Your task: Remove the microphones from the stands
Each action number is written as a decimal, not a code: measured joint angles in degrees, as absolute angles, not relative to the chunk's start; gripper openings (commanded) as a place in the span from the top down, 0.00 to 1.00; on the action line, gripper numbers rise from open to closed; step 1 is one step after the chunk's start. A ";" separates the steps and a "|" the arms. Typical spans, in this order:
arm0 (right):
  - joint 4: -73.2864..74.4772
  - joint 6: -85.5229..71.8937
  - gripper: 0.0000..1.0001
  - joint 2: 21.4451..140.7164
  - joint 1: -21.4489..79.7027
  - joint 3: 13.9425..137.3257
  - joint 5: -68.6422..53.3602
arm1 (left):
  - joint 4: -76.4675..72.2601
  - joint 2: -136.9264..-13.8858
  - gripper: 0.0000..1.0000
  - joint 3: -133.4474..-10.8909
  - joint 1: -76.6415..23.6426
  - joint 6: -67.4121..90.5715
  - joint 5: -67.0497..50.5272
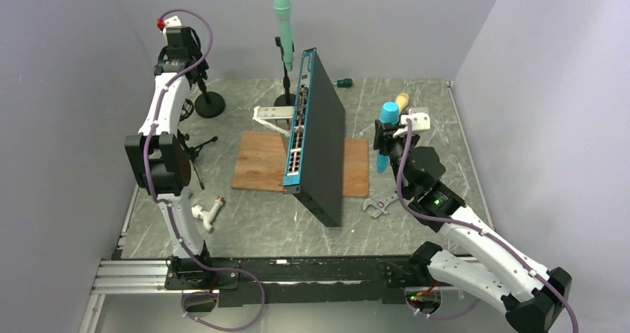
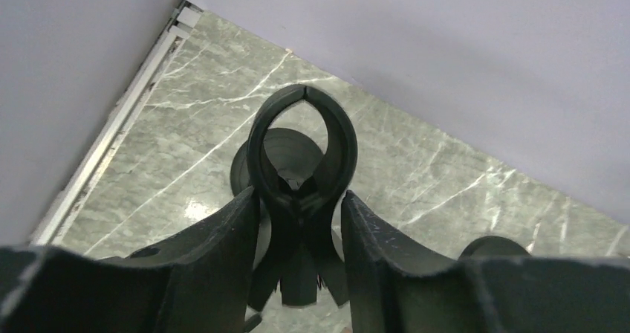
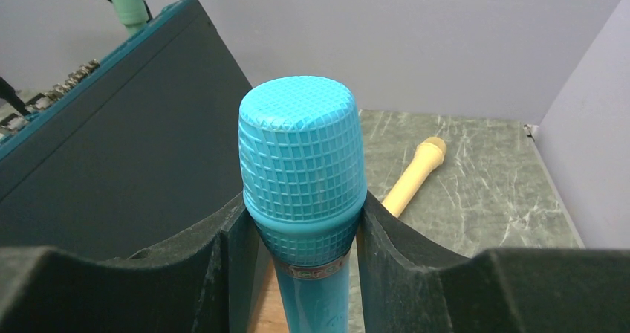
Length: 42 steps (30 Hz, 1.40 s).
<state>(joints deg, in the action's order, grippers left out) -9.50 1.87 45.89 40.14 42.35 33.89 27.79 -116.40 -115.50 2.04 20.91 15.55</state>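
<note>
From above, the right claw [image 1: 385, 143] is clenched on the blue microphone [image 1: 388, 113] at right of centre, lifted off the worktop [image 1: 252, 221] and well apart from the black stand [image 1: 210, 104] at the upper left, where the left claw [image 1: 180, 50] sits high on the stand. The tilted network switch [image 1: 319, 147] stands just left of the held microphone, so a leftward swing could strike it. A wrench [image 1: 379, 205] below and an orange microphone [image 1: 402, 99] above crowd any set-down spot. A green microphone [image 1: 283, 17] stands on a second stand behind the switch. In the left wrist view, the left claw [image 2: 301, 221] is opening around the neck of the empty clip [image 2: 343, 136], its fingers [image 2: 223, 251] clear of it on both sides. Pulling away before opening fully would likely tip the stand. In the right wrist view, the right claw [image 3: 301, 229] grips the blue microphone [image 3: 301, 154] just under its head. The body is smooth, so it might slide down if the grip eases. The switch fills the left of the frame and the orange microphone lies at the right.
</note>
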 measured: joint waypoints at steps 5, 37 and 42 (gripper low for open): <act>-8.25 1.39 1.00 48.10 39.57 43.05 33.36 | 27.14 -116.53 0.05 -115.59 3.66 22.00 11.77; 21.06 -24.05 0.96 92.68 -3.51 71.72 12.75 | 19.16 -64.75 0.01 -75.92 -9.26 11.49 -2.68; 22.28 -27.73 0.86 104.97 -9.02 76.73 4.95 | 16.34 -61.10 0.01 -75.75 -9.26 7.86 0.82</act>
